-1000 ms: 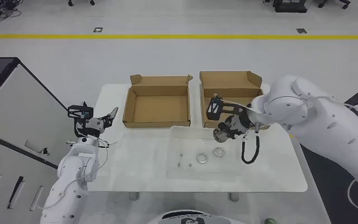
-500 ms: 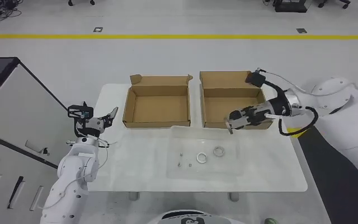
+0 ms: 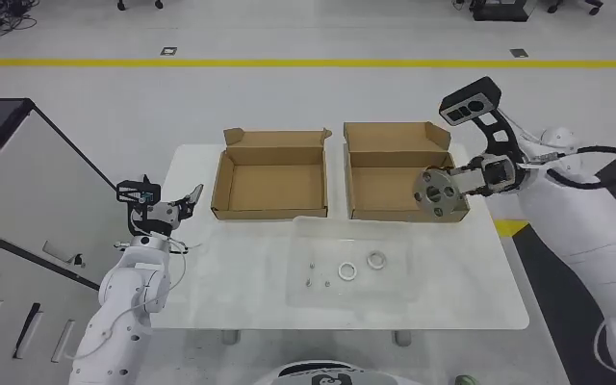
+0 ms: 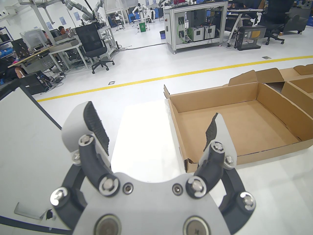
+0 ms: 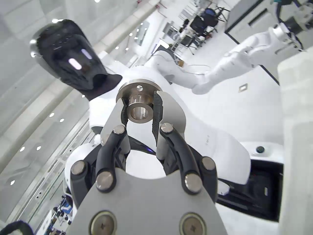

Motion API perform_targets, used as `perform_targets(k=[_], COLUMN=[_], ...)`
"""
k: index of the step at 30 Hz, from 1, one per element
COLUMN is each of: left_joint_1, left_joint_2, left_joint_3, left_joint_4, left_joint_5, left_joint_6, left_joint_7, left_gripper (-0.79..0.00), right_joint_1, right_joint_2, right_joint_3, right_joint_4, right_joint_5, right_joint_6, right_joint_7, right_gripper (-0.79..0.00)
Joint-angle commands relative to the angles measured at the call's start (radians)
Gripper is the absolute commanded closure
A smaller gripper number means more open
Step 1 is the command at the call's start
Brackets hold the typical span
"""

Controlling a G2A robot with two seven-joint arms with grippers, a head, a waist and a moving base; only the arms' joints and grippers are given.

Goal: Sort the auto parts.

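Note:
My right gripper [image 5: 139,110] is shut on a round metal flange hub [image 5: 137,101], gripping its short tube. In the top view the hub [image 3: 440,195] hangs face-up over the front right corner of the right cardboard box [image 3: 380,183], held by the right gripper [image 3: 469,186]. Two metal rings [image 3: 346,271] [image 3: 375,259] and a few small bolts [image 3: 313,279] lie on the clear tray [image 3: 404,289] in front of the boxes. My left gripper [image 4: 151,133] [image 3: 190,197] stands open and holds nothing, above the table's left end, near the left cardboard box [image 4: 244,123].
The left box [image 3: 271,188] and the right box sit side by side at the back of the white table [image 3: 250,298], flaps open. A grey cabinet [image 3: 38,183] stands left of the table.
The right arm has lifted the flange hub from above the tray, swung right and back, and turned its wrist upward so the hub's flat face shows. The left arm has not moved.

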Motion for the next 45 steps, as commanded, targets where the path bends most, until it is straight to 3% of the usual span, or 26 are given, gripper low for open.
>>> perform_targets(k=[1,6,16,28,35,41,45], left_joint_1=[0.000,0.000,0.000,0.000,0.000,0.000,0.000], left_joint_2=[0.000,0.000,0.000,0.000,0.000,0.000,0.000], left_joint_3=[0.000,0.000,0.000,0.000,0.000,0.000,0.000], left_joint_4=[0.000,0.000,0.000,0.000,0.000,0.000,0.000], left_joint_5=[0.000,0.000,0.000,0.000,0.000,0.000,0.000], left_joint_6=[0.000,0.000,0.000,0.000,0.000,0.000,0.000], left_joint_7=[0.000,0.000,0.000,0.000,0.000,0.000,0.000], left_gripper=[-0.785,-0.785,-0.785,-0.785,-0.785,-0.785,-0.785], right_joint_1=[0.003,0.026,0.026,0.007,0.013,0.001,-0.001], right_joint_2=[-0.020,-0.062,-0.062,-0.117,-0.157,-0.182,-0.189], right_joint_3=[0.002,-0.016,-0.016,-0.039,-0.052,-0.045,-0.024], right_joint_4=[-0.011,-0.035,-0.035,-0.153,-0.177,-0.192,-0.181], right_joint_5=[0.049,0.113,0.113,0.277,0.383,0.404,0.312], right_joint_6=[-0.001,-0.001,-0.001,0.112,0.130,0.153,0.148], right_joint_7=[-0.001,-0.001,-0.001,-0.195,-0.239,-0.216,-0.233], right_gripper=[0.000,0.000,0.000,0.000,0.000,0.000,0.000])
